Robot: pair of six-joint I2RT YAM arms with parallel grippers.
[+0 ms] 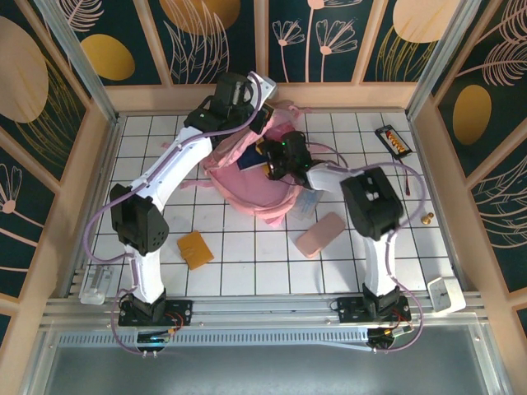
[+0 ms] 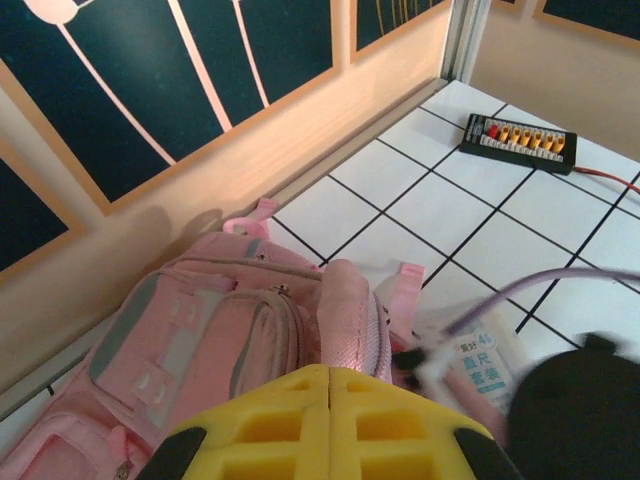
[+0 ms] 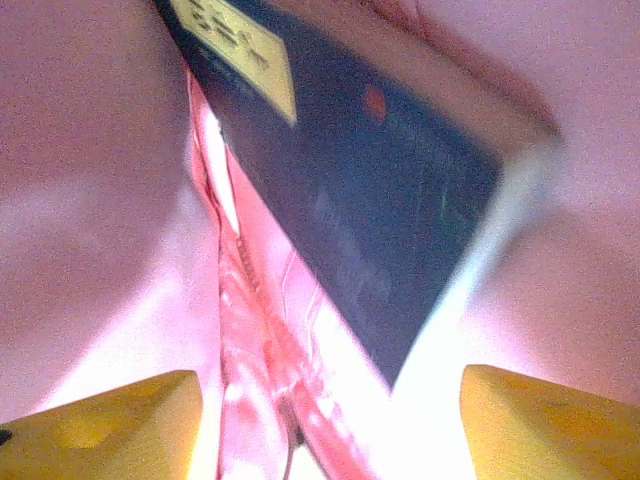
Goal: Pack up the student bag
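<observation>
The bag (image 1: 251,196) lies open mid-table, a little toward 12 o'clock. At its 12 o'clock rim, the left gripper (image 2: 330,390) has its jaws pinched together, empty. The right gripper (image 3: 330,410), at the bag's 3 o'clock side, is inside the mouth with jaws wide, a dark book (image 3: 380,200) between them.

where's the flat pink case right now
In the top view the flat pink case lies on the table, right of centre, just below and right of the student bag.
</observation>
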